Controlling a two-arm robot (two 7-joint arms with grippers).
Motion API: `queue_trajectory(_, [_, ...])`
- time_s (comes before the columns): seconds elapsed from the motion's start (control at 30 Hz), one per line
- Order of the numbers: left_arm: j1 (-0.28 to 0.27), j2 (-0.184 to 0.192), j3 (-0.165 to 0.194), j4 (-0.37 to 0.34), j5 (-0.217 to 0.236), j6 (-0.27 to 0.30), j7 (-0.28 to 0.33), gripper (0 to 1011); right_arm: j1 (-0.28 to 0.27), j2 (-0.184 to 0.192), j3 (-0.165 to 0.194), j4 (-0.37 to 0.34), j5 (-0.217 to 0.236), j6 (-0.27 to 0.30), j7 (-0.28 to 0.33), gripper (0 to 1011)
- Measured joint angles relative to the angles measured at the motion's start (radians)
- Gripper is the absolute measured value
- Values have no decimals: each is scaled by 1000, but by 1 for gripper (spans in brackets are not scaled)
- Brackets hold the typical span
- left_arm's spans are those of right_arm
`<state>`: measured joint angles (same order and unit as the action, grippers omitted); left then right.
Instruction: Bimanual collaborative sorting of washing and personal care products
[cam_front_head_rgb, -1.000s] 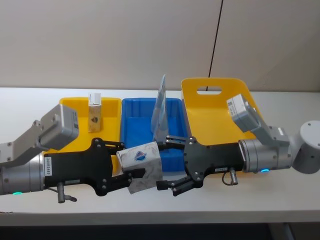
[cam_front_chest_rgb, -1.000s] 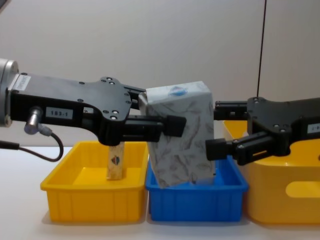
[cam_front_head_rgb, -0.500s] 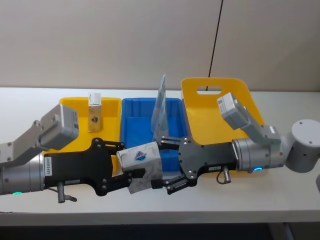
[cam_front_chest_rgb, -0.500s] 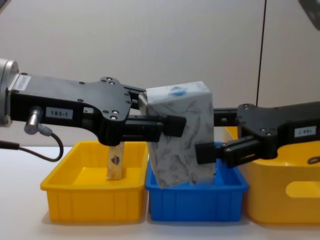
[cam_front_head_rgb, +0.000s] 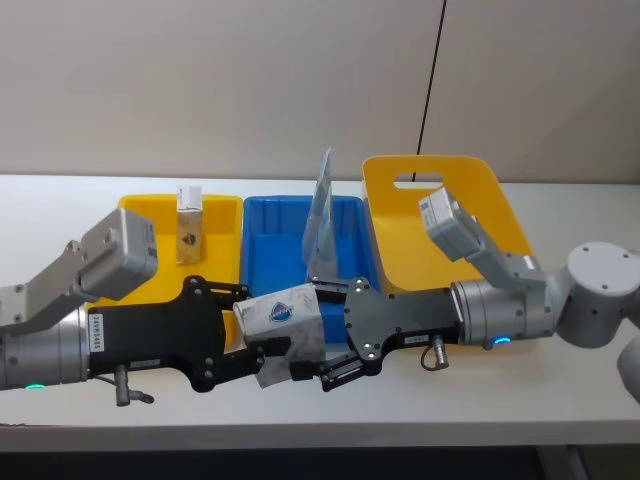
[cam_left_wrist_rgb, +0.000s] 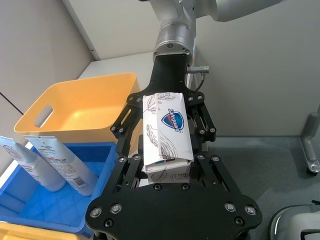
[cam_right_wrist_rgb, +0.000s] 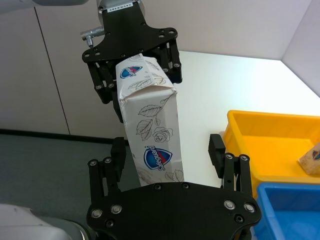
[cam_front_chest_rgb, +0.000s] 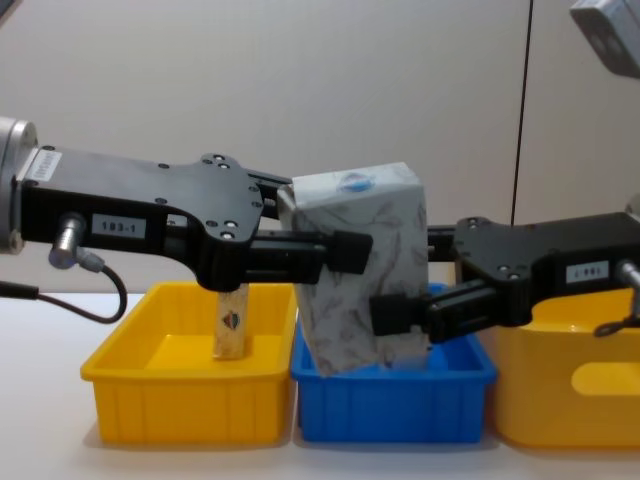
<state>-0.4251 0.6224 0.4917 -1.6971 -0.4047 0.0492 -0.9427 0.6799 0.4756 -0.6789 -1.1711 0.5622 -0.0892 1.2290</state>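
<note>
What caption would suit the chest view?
Left gripper holds the white leafy-pattern soft pack aloft while the open right gripper brackets its lower part.

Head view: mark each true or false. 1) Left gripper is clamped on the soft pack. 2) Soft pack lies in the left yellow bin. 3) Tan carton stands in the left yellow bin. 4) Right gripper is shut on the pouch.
1) True: the left gripper grips the soft pack.
2) False: the pack is held in the air in front of the blue bin.
3) True: the tan carton stands upright in the left yellow bin.
4) False: the right gripper is open, with a finger on either side of the soft pack. The pouch stands in the blue bin.
</note>
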Motion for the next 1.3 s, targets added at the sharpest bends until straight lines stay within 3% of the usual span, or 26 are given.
queue_trajectory(0.2, [0, 0, 0, 0, 0, 0, 0, 387, 4, -10, -6, 11, 0, -18, -4, 992])
queue_trajectory(0.33, [0, 0, 0, 0, 0, 0, 0, 387, 7, -15, -11, 18, 0, -32, -3, 914])
queue_trajectory(0.87, [0, 0, 0, 0, 0, 0, 1, 387, 13, -12, -35, 14, 0, -41, 9, 408])
queue_trajectory(1.17, [0, 0, 0, 0, 0, 0, 0, 399, 7, -2, -40, -9, 13, -28, 5, 363])
queue_trajectory(1.3, [0, 0, 0, 0, 0, 0, 0, 535, 5, 2, -40, -17, 17, -25, 0, 359])
